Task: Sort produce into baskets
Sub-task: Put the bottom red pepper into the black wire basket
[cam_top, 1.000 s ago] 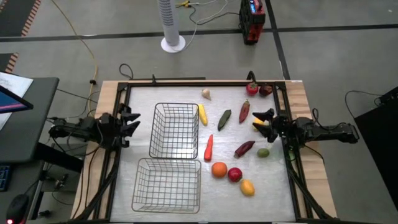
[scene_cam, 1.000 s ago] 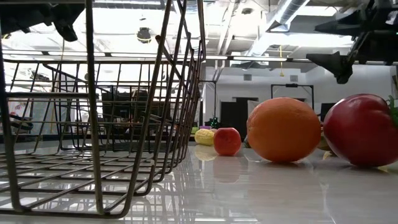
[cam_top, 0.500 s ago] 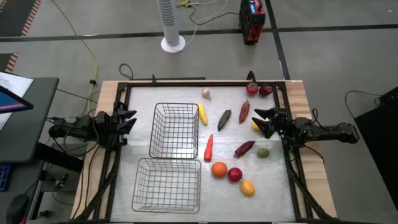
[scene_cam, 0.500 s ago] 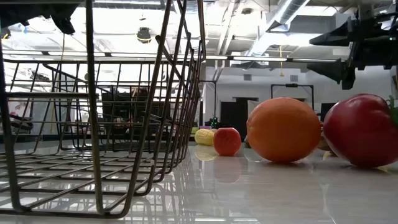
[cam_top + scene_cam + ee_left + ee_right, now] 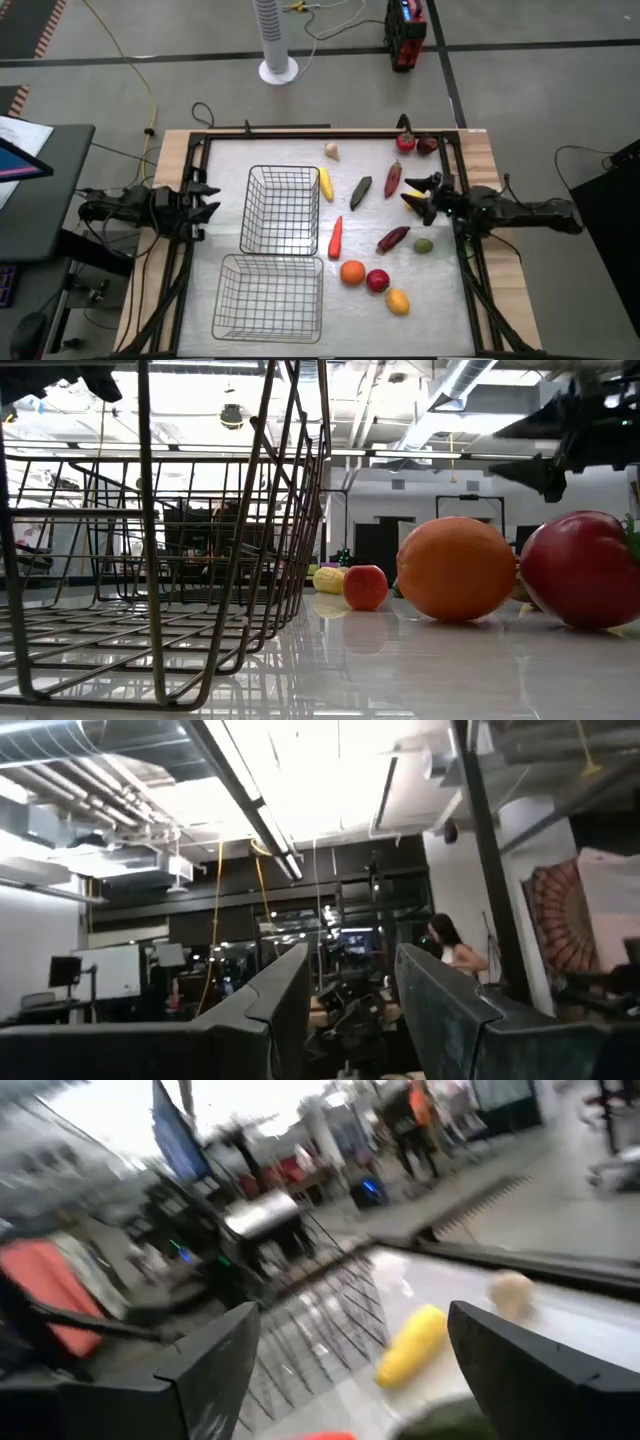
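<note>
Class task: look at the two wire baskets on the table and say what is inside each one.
Nothing shows inside either one: through the far basket and the near basket, only bare table is seen. All the produce lies outside; the yellow piece sits beside the far basket's rim. No part of either basket is covered.

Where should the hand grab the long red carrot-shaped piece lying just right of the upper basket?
Grip the red carrot-shaped piece across its middle, coming straight down from above. It lies flat, long and narrow, its length running up and down the table, so the fingers should close across its short width. The upper basket stands close on one side, so keep that finger tight in.
</note>
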{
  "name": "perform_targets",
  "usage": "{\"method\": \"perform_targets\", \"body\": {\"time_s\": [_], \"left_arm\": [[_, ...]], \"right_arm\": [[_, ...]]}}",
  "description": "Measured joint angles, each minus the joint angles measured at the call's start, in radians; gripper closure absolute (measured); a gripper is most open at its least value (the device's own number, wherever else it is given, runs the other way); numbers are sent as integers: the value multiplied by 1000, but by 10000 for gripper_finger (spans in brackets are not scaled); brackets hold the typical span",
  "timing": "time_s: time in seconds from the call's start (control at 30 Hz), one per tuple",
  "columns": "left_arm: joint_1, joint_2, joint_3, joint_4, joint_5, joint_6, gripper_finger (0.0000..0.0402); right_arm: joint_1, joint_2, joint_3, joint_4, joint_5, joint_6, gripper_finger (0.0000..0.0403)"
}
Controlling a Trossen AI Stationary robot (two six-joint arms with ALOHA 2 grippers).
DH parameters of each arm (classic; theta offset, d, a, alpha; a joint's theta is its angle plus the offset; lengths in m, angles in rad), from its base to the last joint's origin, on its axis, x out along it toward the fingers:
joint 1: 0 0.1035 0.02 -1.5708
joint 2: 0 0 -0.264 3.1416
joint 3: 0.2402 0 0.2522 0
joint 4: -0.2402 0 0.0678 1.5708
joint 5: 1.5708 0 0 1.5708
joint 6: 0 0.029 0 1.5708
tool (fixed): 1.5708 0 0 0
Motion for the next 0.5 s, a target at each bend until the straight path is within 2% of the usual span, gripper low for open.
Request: {"method": "perform_targets", "body": {"time_s": [0.07, 0.23, 0.5], "left_arm": [[0, 0, -10, 5, -51, -1, 264], [0, 9, -12, -14, -273, -55, 264], [0, 88, 15, -48, -457, -85, 264]], "right_arm": [[-22, 48, 22, -25, 0, 0, 74], [-67, 199, 117, -109, -13, -52, 93], [-93, 503, 314, -281, -29, -128, 96]]}}
